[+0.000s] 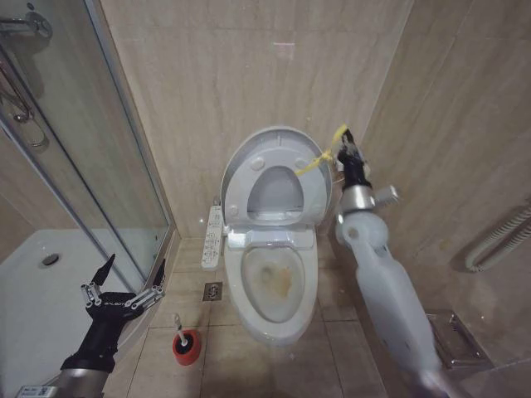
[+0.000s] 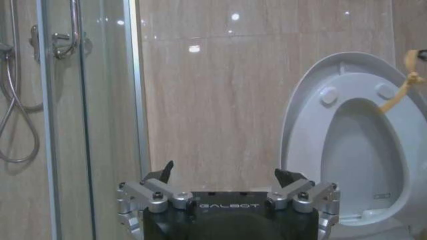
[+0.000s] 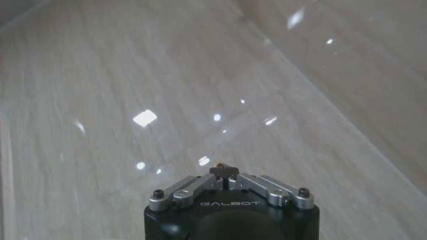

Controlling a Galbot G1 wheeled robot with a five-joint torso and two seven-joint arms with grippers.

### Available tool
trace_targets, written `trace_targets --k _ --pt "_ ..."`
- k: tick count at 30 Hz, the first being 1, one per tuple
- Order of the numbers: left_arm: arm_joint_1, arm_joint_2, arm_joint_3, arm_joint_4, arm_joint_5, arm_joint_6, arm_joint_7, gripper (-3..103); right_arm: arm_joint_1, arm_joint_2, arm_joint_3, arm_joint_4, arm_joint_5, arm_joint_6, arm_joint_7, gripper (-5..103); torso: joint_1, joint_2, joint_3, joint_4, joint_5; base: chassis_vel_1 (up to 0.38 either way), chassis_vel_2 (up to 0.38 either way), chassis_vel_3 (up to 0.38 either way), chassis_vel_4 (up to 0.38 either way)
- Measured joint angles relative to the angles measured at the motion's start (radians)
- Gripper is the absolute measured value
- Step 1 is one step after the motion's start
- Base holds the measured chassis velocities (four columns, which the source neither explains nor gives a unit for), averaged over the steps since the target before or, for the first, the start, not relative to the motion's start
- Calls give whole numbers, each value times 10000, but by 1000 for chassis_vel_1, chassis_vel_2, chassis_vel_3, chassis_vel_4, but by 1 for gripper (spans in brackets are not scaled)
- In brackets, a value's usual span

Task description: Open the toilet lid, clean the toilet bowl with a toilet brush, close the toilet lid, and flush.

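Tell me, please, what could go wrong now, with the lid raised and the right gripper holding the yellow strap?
1. The right gripper is shut on the thin yellow strap; if it slips or lets go, the upright toilet lid might drop onto the toilet bowl.
2. The open left gripper hangs near the glass shower door and could bump it when reaching for the toilet brush.

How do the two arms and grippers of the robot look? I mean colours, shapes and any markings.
The left gripper has a black body with white GALBOT lettering, silver metal linkages with dark screws, and slim black pointed fingertips. The right gripper is built the same way: black housing, GALBOT marking, silver links. The right arm has a long, smooth light grey shell, a silver ring at the wrist and a black section beyond it.
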Motion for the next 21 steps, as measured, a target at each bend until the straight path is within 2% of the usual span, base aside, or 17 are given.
trace_targets --k 3,11,21 --pt "0 1 0 0 0 0 1 100 730 107 -248 -880 -335 129 -137 0 -1 0 0 -1 2 0 0 0 0" --pt "0 0 1 0 0 0 1 100 2909 239 -673 -3518 -2384 614 -398 0 1 0 2 4 1 0 0 0 0" --pt "0 0 0 0 0 0 1 100 2968 122 -939 -4015 -3924 502 -20 0 -2 2 -3 -5 2 0 0 0 0"
